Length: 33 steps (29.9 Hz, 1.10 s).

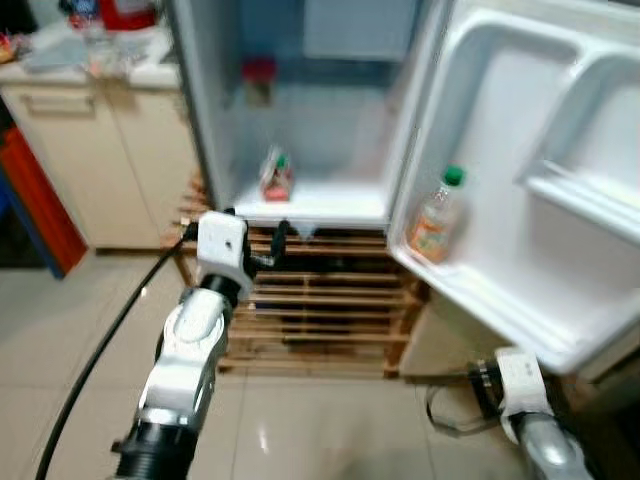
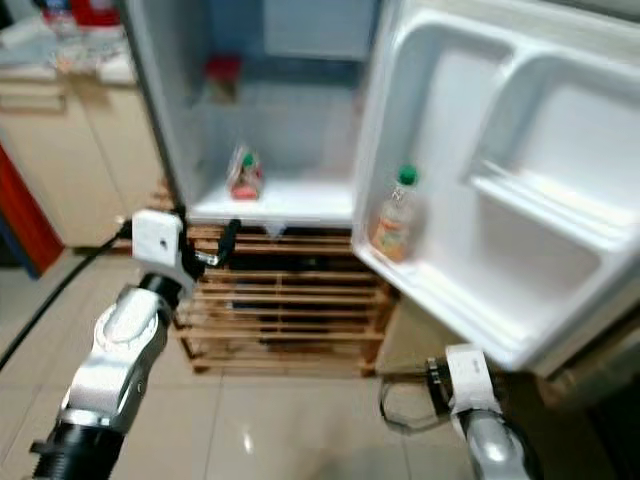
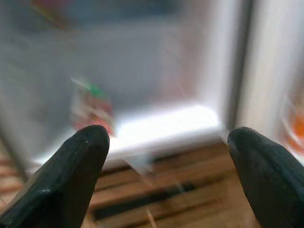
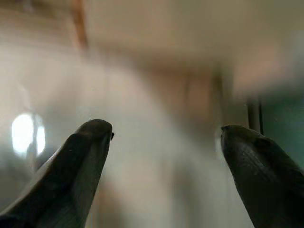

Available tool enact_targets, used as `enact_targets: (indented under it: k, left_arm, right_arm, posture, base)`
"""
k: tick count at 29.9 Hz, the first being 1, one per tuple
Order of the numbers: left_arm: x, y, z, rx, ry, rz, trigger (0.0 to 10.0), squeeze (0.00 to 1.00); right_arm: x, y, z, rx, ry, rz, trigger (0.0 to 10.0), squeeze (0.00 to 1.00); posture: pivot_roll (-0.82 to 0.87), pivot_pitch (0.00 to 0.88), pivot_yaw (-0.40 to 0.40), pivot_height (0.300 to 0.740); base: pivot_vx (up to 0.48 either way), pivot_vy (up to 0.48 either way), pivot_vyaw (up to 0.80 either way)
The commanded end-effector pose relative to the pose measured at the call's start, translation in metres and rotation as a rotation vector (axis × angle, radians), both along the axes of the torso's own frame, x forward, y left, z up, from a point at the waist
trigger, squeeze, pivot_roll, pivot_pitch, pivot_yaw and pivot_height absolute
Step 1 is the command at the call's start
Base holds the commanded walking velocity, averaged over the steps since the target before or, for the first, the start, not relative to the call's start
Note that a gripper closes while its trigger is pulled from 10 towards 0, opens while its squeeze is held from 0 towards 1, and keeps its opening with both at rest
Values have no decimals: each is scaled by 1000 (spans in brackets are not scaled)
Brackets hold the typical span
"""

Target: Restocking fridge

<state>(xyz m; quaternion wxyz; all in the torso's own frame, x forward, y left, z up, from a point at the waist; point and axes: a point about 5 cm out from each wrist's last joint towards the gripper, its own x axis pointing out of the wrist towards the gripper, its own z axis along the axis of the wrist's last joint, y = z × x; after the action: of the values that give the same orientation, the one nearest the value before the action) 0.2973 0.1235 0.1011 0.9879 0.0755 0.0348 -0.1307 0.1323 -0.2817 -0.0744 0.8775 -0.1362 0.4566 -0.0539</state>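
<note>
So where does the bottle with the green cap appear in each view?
Left eye view: bottle standing in the open door's lower shelf, right of centre.
Right eye view: same shelf, near centre.
Left wrist view: only an orange blur at the edge, unsure.
Right wrist view: cannot tell.
Shared landmark: wooden rack.

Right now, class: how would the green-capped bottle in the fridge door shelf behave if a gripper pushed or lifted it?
The bottle is tall, narrow and standing upright, so a push would probably tip it. Its smooth, clear-looking sides may be slippery. It looks partly filled, so moderately heavy.

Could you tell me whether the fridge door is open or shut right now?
Open. The fridge door is swung wide, its inner shelves facing the camera, with a green-capped bottle standing in its bottom shelf.
</note>
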Motion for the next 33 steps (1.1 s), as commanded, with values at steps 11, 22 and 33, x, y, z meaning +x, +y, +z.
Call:
enact_targets:
  k: [11, 22, 33]
  left_arm:
    - [-42, 51, -118, 200, 688, 82, 10000, 0]
    - [-97, 73, -173, 280, 994, 119, 10000, 0]
    - [-143, 93, -194, 467, 1111, 81, 10000, 0]
  right_arm:
    - [-28, -85, 27, -310, 122, -374, 10000, 0]
    - [55, -149, 131, -440, -423, -740, 10000, 0]
    - [175, -47, 153, 86, -713, -310, 10000, 0]
  posture:
    - [-120, 0, -8, 740]
    - [-126, 0, 5, 740]
    - [-150, 0, 5, 740]
  base:
    - [0, 0, 0]
    - [0, 0, 0]
    - [0, 0, 0]
